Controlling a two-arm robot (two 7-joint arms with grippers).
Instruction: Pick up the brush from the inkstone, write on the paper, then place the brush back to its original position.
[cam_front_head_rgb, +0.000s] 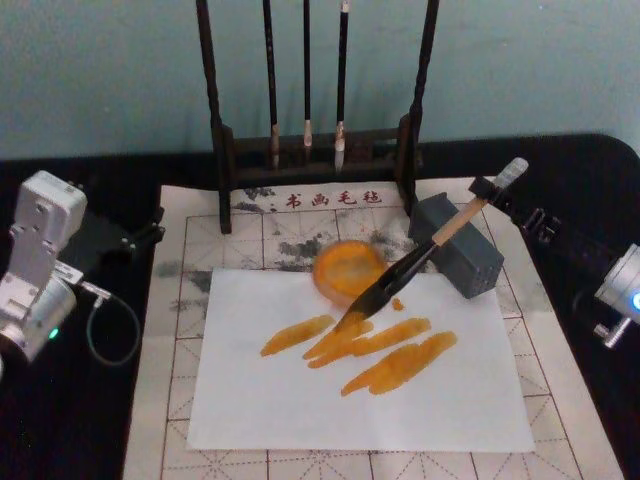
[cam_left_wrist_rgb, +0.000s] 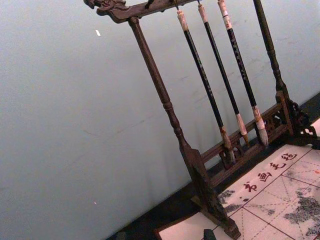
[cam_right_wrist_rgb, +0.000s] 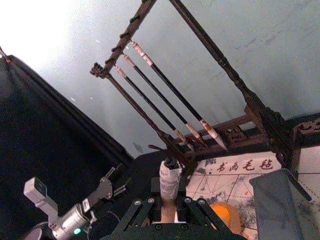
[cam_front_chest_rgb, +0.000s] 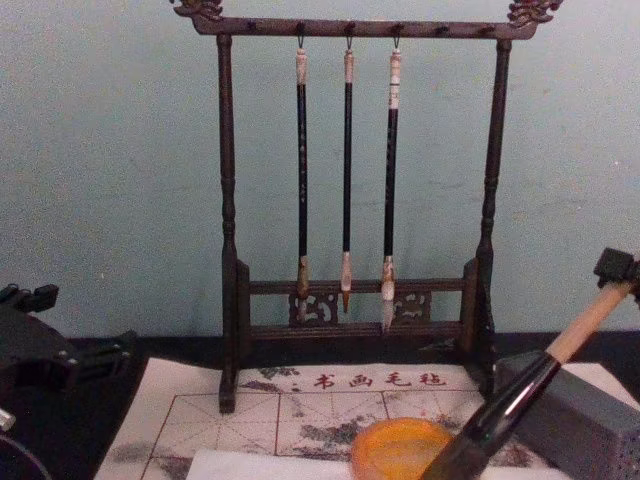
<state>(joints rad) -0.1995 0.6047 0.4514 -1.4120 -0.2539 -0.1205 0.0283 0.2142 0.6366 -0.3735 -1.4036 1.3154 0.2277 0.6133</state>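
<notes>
Soft, dimmish light (strong glare, perhaps overexposure).

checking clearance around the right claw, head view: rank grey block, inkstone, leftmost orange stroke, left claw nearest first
From the right claw, holding the brush:
1. grey block, right beside it
2. inkstone, centre
3. leftmost orange stroke, left of centre
4. left claw, far left

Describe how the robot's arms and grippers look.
The left arm is silver-grey and boxy, with a green light and a thin looped cable. The right arm is silver with a blue light. The left gripper and right gripper are black.
</notes>
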